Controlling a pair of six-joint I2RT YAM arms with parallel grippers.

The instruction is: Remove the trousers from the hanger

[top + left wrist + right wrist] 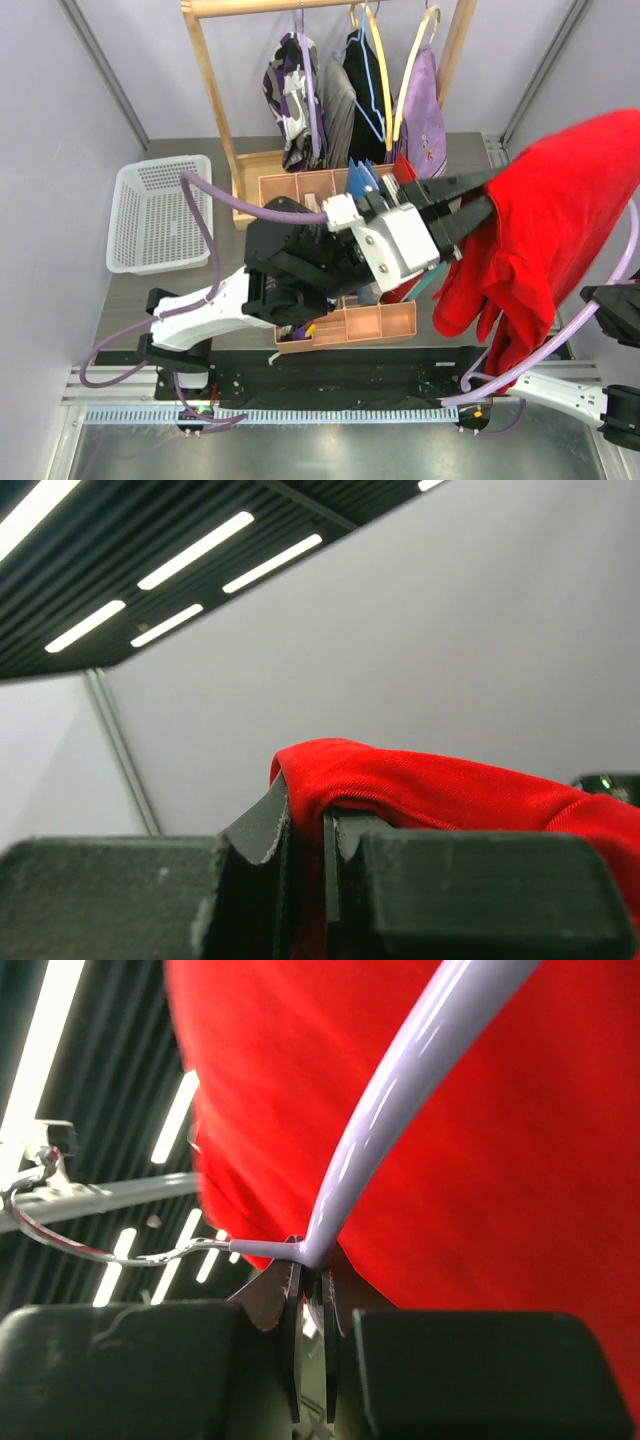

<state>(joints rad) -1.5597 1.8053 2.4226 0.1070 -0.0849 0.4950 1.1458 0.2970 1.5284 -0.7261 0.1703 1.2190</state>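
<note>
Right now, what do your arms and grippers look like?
The left arm has a white lower link, chunky black joints and a boxy white wrist, with a lilac cable looping along it. The right arm is white and black too. The left gripper and right gripper each have two dark, blocky fingers.

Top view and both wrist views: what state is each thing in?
trousers, lifted in the air, hanging bunched, apparently not yet off the hanger
hanger, held aloft, its arm lying across the trousers
left gripper, shut on trousers
right gripper, shut on hanger
</note>
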